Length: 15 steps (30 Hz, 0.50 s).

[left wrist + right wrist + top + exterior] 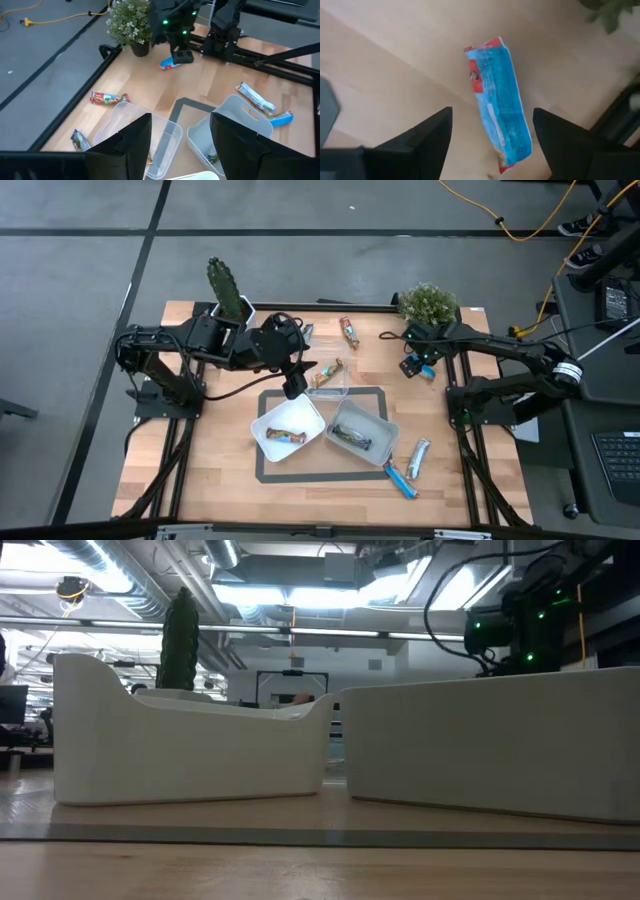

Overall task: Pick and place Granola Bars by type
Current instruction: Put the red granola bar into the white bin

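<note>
— What is the pale slatted wooden tabletop (pixel 200 470) like?
— Smooth, faintly satiny butcher-block wood, with a matt grey tape rectangle (pixel 262 472) on it.
— And the tubs?
— The white square plastic tub (pixel 262 427) looks opaque and matt; the clear plastic tub (pixel 167 135) is glossy and see-through.
— The bars?
— The blue foil-wrapped bar (pixel 499 100) is crinkled and shiny. The dark gripper fingers (pixel 432 132) look like matt plastic.

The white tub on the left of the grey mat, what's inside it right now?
The white tub holds one granola bar with an orange-brown and blue wrapper, lying near its front edge. The left gripper hangs over the tub's back rim, open and empty, leaving the tub's floor in view.
</note>
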Each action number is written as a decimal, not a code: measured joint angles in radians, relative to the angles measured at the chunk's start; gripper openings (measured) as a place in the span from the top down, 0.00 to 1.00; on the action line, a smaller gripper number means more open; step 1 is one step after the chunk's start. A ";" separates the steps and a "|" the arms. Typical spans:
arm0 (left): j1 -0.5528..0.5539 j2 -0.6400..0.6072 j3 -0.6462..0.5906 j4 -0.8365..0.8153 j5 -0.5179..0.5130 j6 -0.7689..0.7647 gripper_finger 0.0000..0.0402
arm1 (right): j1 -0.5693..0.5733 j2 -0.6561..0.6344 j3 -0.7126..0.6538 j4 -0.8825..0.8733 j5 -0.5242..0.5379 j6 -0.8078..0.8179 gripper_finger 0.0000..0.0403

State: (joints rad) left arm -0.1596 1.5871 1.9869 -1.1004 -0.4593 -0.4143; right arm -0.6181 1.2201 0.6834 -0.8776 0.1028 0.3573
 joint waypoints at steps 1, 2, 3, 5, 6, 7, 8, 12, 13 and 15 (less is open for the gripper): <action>0.000 0.000 0.000 0.000 0.004 -0.002 0.52 | -0.007 0.014 0.000 0.005 0.000 -0.001 0.29; 0.000 0.000 0.000 0.000 0.007 -0.006 0.52 | -0.014 0.028 0.000 0.009 0.000 -0.003 0.29; -0.002 0.000 0.000 0.000 0.007 -0.013 0.52 | -0.020 0.045 0.000 0.016 0.000 -0.006 0.28; -0.002 0.000 0.000 0.000 0.008 -0.019 0.52 | -0.029 0.082 0.000 0.030 0.000 -0.022 0.28; -0.002 0.000 0.000 0.000 0.008 -0.019 0.52 | -0.032 0.102 0.000 0.033 0.000 -0.025 0.28; -0.002 0.000 0.000 0.000 0.008 -0.020 0.52 | -0.033 0.122 0.000 0.035 0.000 -0.027 0.28; -0.002 0.000 0.000 0.000 0.008 -0.022 0.52 | -0.035 0.142 0.000 0.042 0.000 -0.029 0.28; -0.002 0.000 0.000 0.000 0.008 -0.022 0.52 | -0.035 0.222 0.000 0.083 -0.002 -0.051 0.28; -0.002 0.000 0.000 0.000 0.008 -0.022 0.52 | -0.035 0.240 0.000 0.096 -0.007 -0.054 0.28; -0.002 0.000 0.000 0.000 0.008 -0.022 0.52 | -0.035 0.267 0.003 0.107 -0.021 -0.057 0.29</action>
State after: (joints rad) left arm -0.1619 1.5871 1.9869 -1.1003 -0.4511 -0.4358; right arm -0.6529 1.4867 0.6863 -0.7704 0.0818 0.3006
